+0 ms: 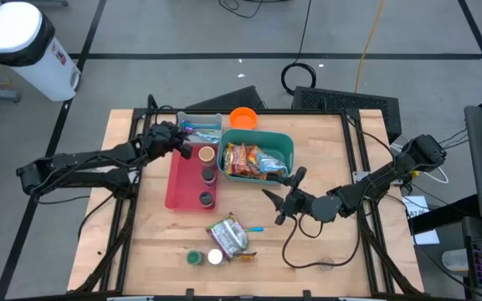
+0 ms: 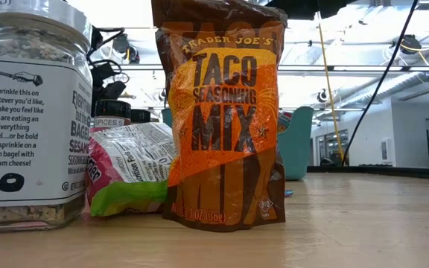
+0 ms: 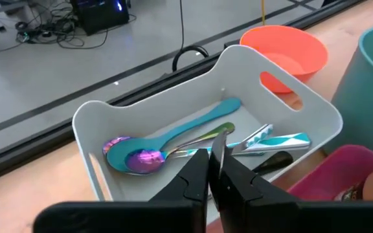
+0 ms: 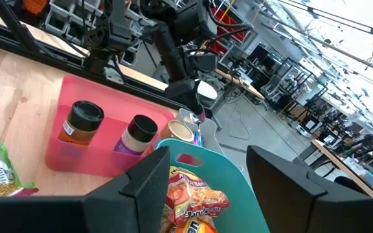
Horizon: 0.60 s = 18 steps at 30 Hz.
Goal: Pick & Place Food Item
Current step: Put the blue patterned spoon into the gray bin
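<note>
A teal bin point(image 1: 287, 146) at the table's middle holds several food packets point(image 1: 249, 159). My right gripper point(image 1: 283, 191) hovers open by the bin's near right corner, nothing between its fingers point(image 4: 147, 184). My left gripper point(image 3: 214, 171) is shut above the white utensil bin point(image 3: 206, 84), which holds spoons point(image 3: 141, 158); nothing shows between its fingers. In the high view my left gripper point(image 1: 187, 150) is between the white bin point(image 1: 201, 124) and the pink tray point(image 1: 178, 180). Near the front edge lie a green-and-pink packet point(image 1: 227, 236) and two jars point(image 1: 194, 257); a taco seasoning pouch point(image 2: 226, 112) stands upright there.
The pink tray point(image 4: 63, 103) carries spice jars point(image 4: 83, 120). An orange bowl point(image 1: 243, 117) sits at the far edge beside the white bin. A glass seasoning jar point(image 2: 28, 112) stands at the front. Bare wood lies at the table's near right and near left.
</note>
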{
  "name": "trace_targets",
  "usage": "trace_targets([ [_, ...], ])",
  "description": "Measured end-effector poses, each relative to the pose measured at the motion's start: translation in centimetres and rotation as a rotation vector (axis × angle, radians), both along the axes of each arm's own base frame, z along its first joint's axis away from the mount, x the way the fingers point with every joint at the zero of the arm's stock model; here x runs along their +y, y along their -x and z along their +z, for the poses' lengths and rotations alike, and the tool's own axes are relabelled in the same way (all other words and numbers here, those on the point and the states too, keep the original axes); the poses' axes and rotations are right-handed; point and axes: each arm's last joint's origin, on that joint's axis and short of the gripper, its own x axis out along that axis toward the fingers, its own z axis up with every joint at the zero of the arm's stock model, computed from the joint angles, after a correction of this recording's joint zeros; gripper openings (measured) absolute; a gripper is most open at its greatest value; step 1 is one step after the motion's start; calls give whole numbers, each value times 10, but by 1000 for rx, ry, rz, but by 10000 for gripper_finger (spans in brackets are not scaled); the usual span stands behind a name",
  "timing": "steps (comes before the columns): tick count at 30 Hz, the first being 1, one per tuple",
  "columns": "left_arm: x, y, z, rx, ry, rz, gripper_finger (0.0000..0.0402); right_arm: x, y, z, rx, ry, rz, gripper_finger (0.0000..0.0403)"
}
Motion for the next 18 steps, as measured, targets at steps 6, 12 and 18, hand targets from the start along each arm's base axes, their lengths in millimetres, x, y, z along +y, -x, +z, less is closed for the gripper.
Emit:
trace_targets([
  [6,1,-1,2,18,-39,-15,12,0,0,0,0,0,0,196],
  [12,2,1,3,57,-91,44,18,0,0,0,-6,-11,-1,196],
  [18,3,1,3,40,-95,72,59,0,0,0,-10,-18,-1,196],
])
